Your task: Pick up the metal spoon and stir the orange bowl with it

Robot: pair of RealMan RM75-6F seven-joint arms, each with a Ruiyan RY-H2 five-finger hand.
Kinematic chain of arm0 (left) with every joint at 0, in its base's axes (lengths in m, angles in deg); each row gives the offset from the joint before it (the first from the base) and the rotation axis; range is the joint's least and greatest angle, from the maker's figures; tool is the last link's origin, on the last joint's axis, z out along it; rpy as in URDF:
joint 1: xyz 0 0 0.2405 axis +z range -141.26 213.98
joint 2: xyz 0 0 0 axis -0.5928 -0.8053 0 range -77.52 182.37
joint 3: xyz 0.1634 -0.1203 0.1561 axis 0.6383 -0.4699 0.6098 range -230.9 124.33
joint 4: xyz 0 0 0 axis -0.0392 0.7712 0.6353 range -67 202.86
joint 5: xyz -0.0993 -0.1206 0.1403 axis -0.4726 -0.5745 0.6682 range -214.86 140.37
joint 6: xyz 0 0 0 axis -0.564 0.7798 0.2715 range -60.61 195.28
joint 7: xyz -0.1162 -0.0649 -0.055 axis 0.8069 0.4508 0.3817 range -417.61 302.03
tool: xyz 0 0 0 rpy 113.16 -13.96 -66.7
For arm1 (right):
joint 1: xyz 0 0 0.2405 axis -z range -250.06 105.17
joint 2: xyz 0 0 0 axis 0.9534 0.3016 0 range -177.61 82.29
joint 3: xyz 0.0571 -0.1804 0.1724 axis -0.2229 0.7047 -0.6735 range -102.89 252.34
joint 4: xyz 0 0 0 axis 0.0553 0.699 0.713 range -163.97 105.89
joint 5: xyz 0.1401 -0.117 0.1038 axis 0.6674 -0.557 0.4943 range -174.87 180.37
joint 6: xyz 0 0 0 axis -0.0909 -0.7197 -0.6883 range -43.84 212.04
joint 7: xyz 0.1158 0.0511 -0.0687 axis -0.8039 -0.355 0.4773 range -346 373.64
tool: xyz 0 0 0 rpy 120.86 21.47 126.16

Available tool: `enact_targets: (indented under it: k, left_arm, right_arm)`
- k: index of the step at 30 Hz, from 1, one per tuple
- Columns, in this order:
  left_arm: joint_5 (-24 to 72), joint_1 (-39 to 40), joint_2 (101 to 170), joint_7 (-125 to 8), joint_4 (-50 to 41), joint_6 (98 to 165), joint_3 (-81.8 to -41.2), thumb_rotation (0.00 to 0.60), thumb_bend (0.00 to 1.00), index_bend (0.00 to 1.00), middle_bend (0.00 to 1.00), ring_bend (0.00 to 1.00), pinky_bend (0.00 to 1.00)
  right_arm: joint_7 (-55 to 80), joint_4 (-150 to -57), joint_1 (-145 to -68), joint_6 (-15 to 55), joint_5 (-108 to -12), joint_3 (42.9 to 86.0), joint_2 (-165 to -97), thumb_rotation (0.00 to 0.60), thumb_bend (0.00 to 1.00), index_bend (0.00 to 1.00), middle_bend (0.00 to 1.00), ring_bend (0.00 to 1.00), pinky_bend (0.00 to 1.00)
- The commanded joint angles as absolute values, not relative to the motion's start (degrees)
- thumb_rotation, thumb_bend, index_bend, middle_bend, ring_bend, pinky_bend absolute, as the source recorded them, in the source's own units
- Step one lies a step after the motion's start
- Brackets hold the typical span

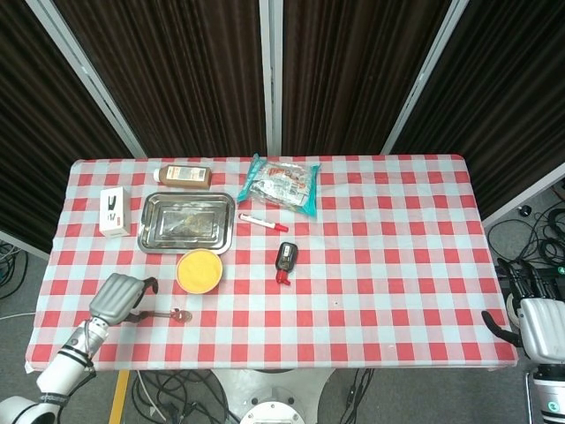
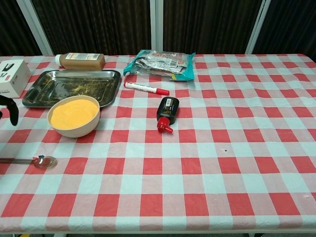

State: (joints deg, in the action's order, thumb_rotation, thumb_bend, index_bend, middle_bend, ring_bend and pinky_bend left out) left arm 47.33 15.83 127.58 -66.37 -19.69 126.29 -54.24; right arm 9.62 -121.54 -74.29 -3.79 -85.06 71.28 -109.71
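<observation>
The metal spoon (image 1: pixel 168 314) lies flat near the table's front left edge, its round end pointing right; in the chest view the spoon (image 2: pixel 39 161) runs off the left border. The orange bowl (image 1: pixel 199 270) stands just behind it, filled with orange powder, and shows as the bowl (image 2: pixel 74 115) in the chest view. My left hand (image 1: pixel 119 299) hovers over the table just left of the spoon's handle, fingers apart, holding nothing; only its dark fingertips (image 2: pixel 12 111) show at the chest view's edge. My right hand (image 1: pixel 540 325) stays off the table's right edge, holding nothing.
Behind the bowl sit a metal tray (image 1: pixel 159 237), a brown bottle (image 1: pixel 184 177) and a white box (image 1: pixel 112 210). A snack bag (image 1: pixel 282 184), a red-capped marker (image 1: pixel 263 223) and a small black bottle (image 1: pixel 285 259) lie near the table's middle.
</observation>
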Motion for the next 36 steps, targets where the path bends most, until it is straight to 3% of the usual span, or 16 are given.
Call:
enact_targets:
  k: [1,12,18,36]
  left_arm:
    - [44.81,15.30,130.03,-67.61,-18.72,124.48,-53.65,0.600,0.21,0.51,0.86,0.87,1.00]
    - [36.67,15.88,134.89,-72.43,-18.35,123.78,-53.86,0.600,0.24,0.55,0.89,0.90,1.00]
    - [33.91,16.24,135.07,-73.29,-19.12,124.02,-53.74,0.600,0.30,0.58,0.90,0.91,1.00]
    - [30.35,14.63,134.89,-74.41,-19.23,122.05,-53.27,0.600,0.35,0.58,0.90,0.91,1.00]
  right_arm:
    - [9.54,-121.49,-74.36,-3.66,-85.01,71.26,-109.68,0.600,0.19,0.07,0.23,0.05,0.16]
    - [9.50,-121.41,-74.41,-3.53,-84.85,71.25,-109.77,0.600,0.19,0.07,0.23,0.05,0.16]
    - [9.35,-121.23,-74.32,-3.47,-84.74,71.33,-109.78,0.600,0.19,0.07,0.23,0.05,0.16]
    - [9.29,-121.21,-74.14,-3.43,-84.47,71.42,-109.77,0.600,0.18,0.07,0.23,0.05,0.16]
